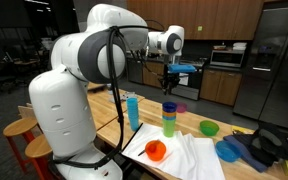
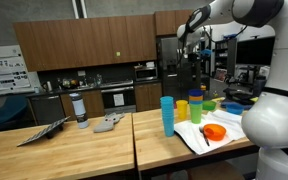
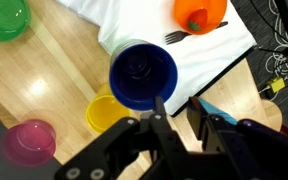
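Wrist view from above: the gripper (image 3: pixel 181 108) comes in from the bottom edge. Its two dark fingers (image 3: pixel 162 112) stand a little apart with nothing between them. The left fingertip just overlaps the lower rim of a dark blue cup (image 3: pixel 144 75), which sits open side up at the centre of the frame, on top of a stack of cups.

A yellow cup (image 3: pixel 106 115) stands beside the stack at lower left. Further toward the lower left corner is a pink bowl (image 3: pixel 31 143). A green bowl (image 3: pixel 6 18) fills the upper left corner. On a white cloth at upper right are an orange bowl (image 3: pixel 199 14) and a fork (image 3: pixel 179 37). All of it rests on a wooden table (image 3: pixel 54 80).

In an exterior view the gripper (image 1: pixel 169 82) hangs above the cups, clear of them.

The blue cup looks like smooth plastic. It is probably light, fairly stiff, a bit slippery and not fragile. The best grip is likely at the rim, with one finger inside the wall and one outside.
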Robot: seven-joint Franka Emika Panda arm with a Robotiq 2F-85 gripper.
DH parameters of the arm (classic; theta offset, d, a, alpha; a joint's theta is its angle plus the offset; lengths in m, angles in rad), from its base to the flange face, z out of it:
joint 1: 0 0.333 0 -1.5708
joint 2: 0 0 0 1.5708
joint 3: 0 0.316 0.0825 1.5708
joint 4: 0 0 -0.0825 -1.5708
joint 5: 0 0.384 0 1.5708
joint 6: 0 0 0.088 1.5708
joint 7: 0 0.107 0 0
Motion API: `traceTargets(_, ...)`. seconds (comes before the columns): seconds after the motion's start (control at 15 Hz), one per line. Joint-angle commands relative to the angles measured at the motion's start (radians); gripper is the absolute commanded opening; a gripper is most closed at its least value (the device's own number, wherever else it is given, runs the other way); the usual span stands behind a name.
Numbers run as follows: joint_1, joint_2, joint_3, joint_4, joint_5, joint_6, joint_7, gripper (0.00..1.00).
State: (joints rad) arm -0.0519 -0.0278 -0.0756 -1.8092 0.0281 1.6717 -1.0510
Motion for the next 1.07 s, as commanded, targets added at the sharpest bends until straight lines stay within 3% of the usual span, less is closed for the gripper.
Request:
traceTargets(0.0, -0.002, 0.001, 0.002, 0.003, 0.0, -0.003, 0.0, 0.32)
traceTargets(0.27, -0.002, 0.001, 0.002, 0.003, 0.0, -0.003, 0.0, 0.32)
traceTargets(0.33, -0.002, 0.001, 0.002, 0.003, 0.0, -0.003, 0.0, 0.57)
traceTargets(0.53, -0.014, 0.002, -0.009, 0.014, 0.027, 0.04, 0.022, 0.68)
traceTargets(0.87, 0.014, 0.045, 0.026, 0.062, -0.026, 0.058, 0.064, 0.99)
traceTargets(1.0, 0.031, 0.064, 0.048, 0.084, -0.038, 0.055, 0.066, 1.0)
